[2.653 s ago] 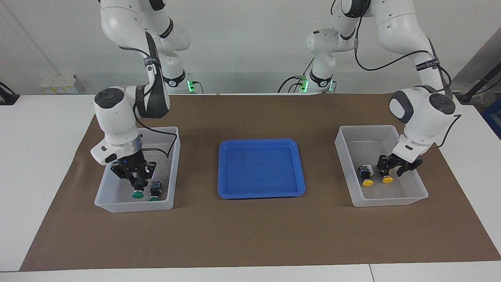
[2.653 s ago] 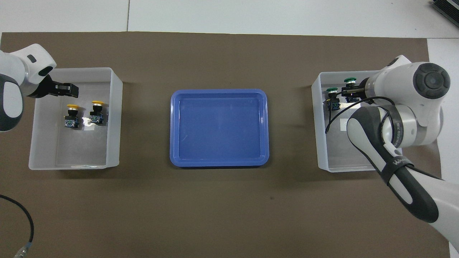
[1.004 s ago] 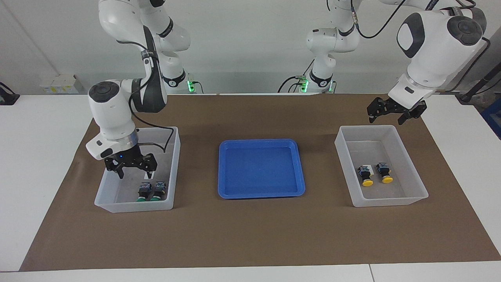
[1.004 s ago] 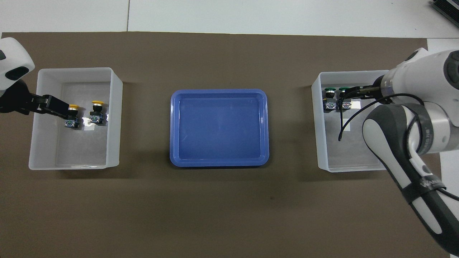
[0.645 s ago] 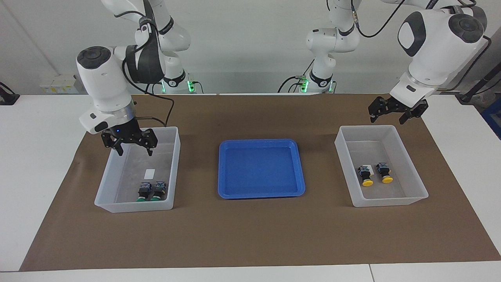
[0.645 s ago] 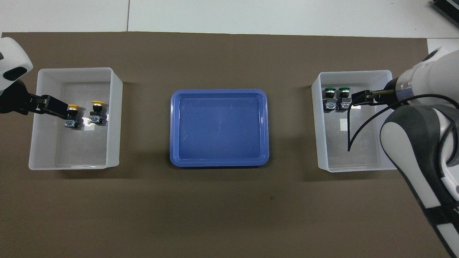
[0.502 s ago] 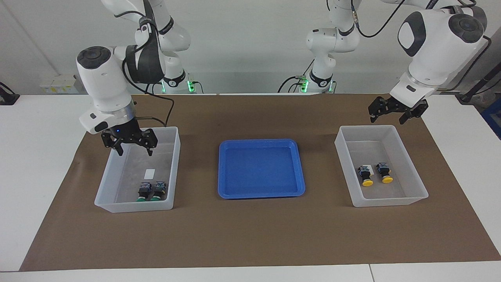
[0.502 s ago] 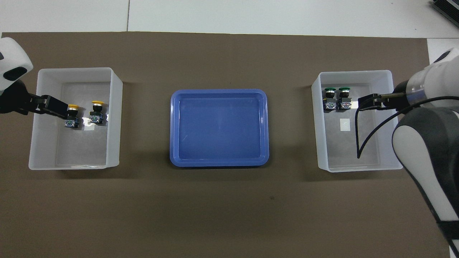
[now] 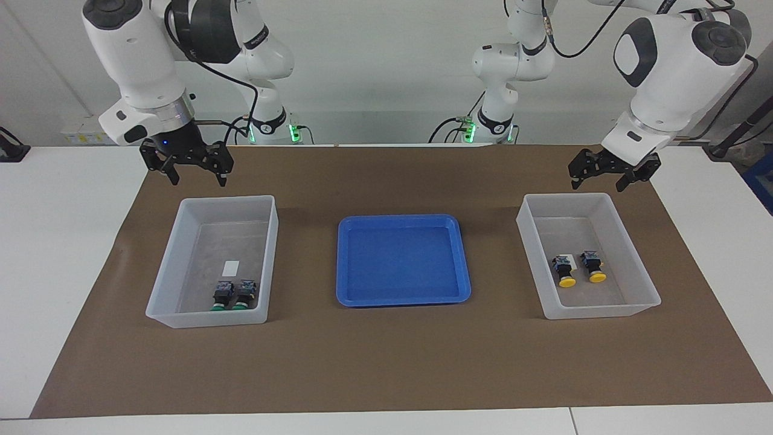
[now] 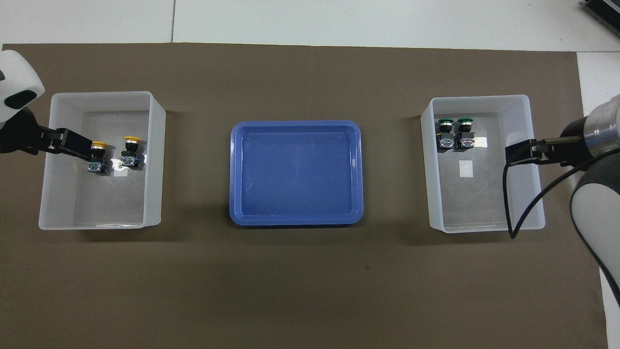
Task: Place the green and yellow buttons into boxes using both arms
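Two green buttons [image 9: 229, 295] share one bin [image 9: 181, 316], two yellow buttons [image 9: 581, 267] the other bin [image 9: 604, 312]; blue tray [image 9: 403, 298] between. Left tool [image 9: 607, 179] and right tool [image 9: 194, 170] gape, holding nothing.

Overhead, the left arm [image 10: 17, 92] and right arm [image 10: 598, 194] are cut by the frame edges — 2 arms only partly shown.

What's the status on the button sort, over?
Left gripper and right gripper open, empty, raised above the boxes. Two yellow buttons in left arm's box; two green buttons in right arm's box. Blue tray empty. Nothing obstructing.
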`<state>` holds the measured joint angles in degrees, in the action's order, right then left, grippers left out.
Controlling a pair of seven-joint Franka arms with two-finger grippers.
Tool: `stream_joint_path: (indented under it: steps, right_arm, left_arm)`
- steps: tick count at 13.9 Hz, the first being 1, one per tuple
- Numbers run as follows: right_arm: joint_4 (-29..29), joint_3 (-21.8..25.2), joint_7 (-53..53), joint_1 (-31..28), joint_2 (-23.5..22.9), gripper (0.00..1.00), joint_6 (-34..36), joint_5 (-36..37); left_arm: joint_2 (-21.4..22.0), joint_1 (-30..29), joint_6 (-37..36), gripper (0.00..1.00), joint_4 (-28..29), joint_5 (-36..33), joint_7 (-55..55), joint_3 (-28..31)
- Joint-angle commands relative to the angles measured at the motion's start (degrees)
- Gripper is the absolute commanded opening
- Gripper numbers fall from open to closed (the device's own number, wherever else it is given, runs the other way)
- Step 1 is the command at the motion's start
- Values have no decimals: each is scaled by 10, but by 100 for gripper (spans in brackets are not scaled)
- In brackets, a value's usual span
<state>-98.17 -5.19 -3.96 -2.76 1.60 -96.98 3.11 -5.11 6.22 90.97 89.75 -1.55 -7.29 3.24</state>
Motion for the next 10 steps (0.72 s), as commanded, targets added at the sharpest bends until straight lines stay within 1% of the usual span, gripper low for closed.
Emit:
stream_joint_path:
  steps: [1,10]
  right_arm:
    - [-12,-3,22,-12,9,100,-4,-16]
    - [-15,-3,8,-5,9,100,-13,-18]
  left_arm:
    - [18,1,14,100,22,-4,-4,0]
    - [19,1,13,100,22,-4,-2,0]
